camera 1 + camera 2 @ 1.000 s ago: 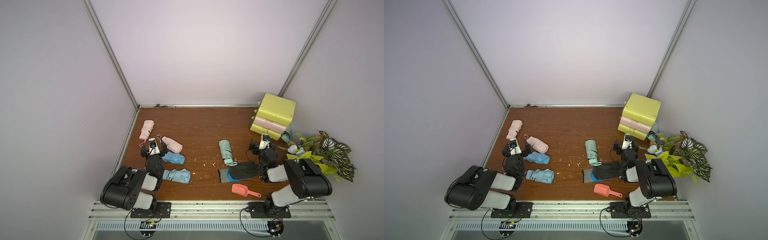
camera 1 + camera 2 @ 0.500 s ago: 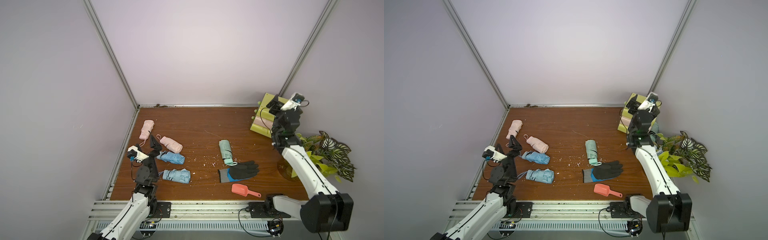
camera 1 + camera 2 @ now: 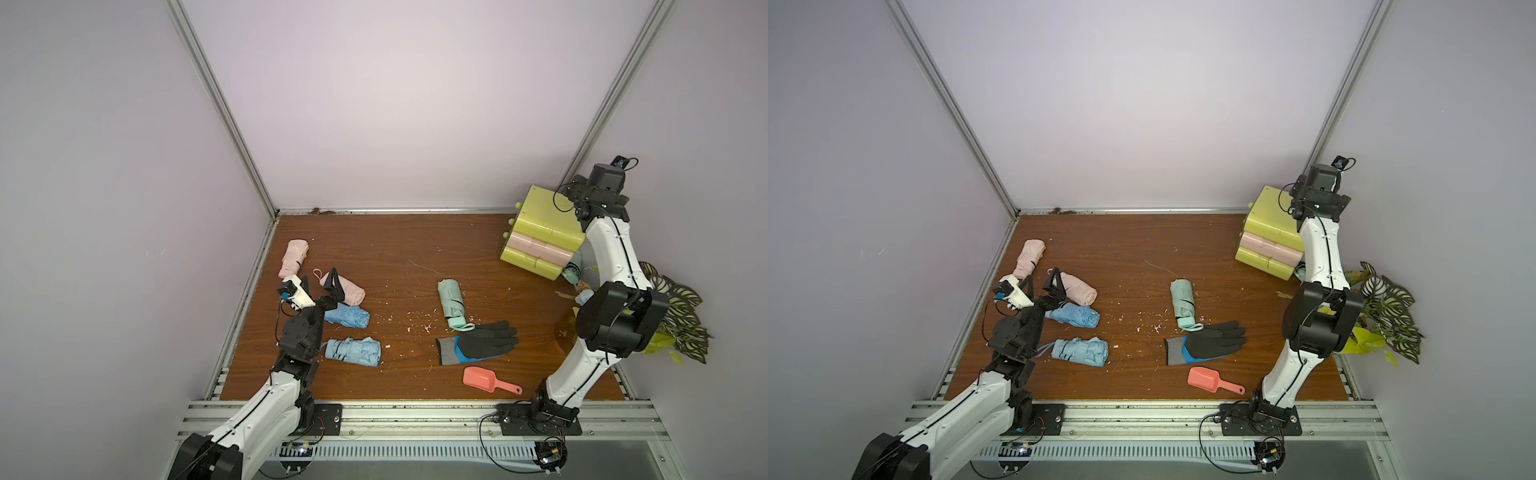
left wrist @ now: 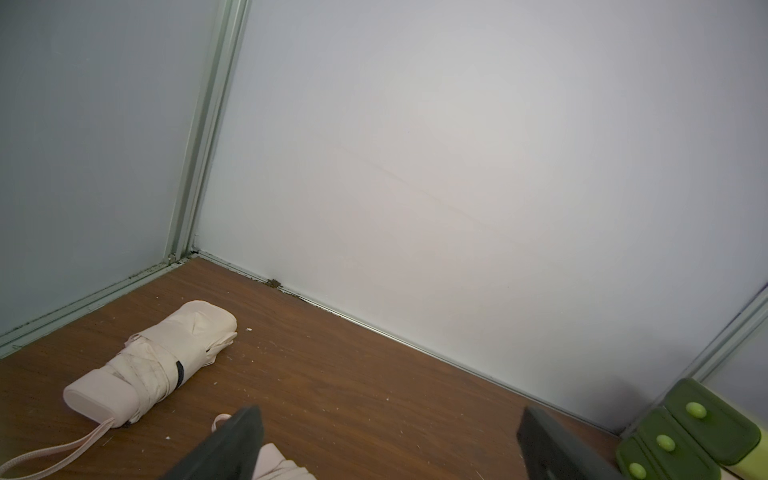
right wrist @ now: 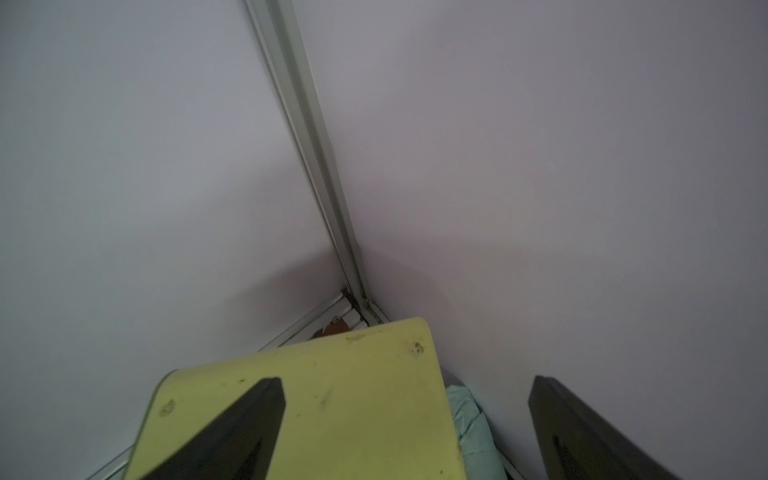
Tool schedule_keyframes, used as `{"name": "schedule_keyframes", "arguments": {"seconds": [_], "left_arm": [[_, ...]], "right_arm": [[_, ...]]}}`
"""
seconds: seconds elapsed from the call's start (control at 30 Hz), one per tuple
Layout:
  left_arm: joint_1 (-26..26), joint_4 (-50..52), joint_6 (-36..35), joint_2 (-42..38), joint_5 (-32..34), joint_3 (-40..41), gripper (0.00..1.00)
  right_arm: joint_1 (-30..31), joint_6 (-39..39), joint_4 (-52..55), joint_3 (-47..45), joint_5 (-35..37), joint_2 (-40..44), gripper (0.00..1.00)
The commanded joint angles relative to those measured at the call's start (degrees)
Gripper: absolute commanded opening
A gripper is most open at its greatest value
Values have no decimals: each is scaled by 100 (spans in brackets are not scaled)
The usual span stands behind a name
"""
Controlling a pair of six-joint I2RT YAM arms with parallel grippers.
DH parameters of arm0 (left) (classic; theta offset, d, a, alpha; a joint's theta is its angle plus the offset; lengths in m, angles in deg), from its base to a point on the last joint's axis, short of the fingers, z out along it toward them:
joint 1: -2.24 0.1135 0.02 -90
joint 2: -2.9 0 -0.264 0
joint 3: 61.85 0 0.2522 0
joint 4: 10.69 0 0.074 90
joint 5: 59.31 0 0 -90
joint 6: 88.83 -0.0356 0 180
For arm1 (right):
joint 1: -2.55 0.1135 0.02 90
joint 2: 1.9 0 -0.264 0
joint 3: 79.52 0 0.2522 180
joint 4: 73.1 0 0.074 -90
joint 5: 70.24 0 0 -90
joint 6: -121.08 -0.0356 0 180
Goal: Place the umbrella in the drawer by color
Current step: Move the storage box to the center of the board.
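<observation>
The yellow-green drawer unit (image 3: 540, 237) with a pink middle drawer stands shut at the back right. Two pink umbrellas (image 3: 294, 257) (image 3: 349, 291), two blue umbrellas (image 3: 347, 315) (image 3: 353, 351) and a mint umbrella (image 3: 451, 303) lie folded on the wooden table. Another mint umbrella (image 5: 467, 419) is wedged behind the unit. My left gripper (image 3: 319, 282) hovers open and empty over the nearer pink umbrella (image 4: 278, 461), with the far pink one (image 4: 166, 357) ahead. My right gripper (image 5: 405, 390) is open and empty above the unit's top (image 5: 332, 395).
A black and blue glove (image 3: 482, 343) lies by the mint umbrella's handle, with a coral scoop (image 3: 482, 378) nearer the front. A leafy plant (image 3: 673, 316) stands at the right edge. White crumbs dot the table's middle. Walls close the back and both sides.
Both arms have risen from a folded pose at the front. The right one reached up over the drawer unit and the left one out over the pink and blue umbrellas. Both grippers stayed open.
</observation>
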State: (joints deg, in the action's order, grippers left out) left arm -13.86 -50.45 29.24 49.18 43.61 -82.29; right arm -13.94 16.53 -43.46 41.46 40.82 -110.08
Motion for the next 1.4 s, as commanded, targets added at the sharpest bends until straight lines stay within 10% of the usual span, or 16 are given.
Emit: {"name": "schedule_keyframes", "arguments": {"seconds": [0.0,0.67,1.37], "left_arm": [[-49,-27,26,141,-407,-208,100],[-59,-20,233,1027,-1341,-641,100],[-87,322,163,1033,-1670,-1030,100]], "right_arm": [[-328,-461,758,483,-870,-158,100],[32,862,1341,1139,-5163,-1318,99],[2613,2779,3414,3276,-5547,-2568,99]]}}
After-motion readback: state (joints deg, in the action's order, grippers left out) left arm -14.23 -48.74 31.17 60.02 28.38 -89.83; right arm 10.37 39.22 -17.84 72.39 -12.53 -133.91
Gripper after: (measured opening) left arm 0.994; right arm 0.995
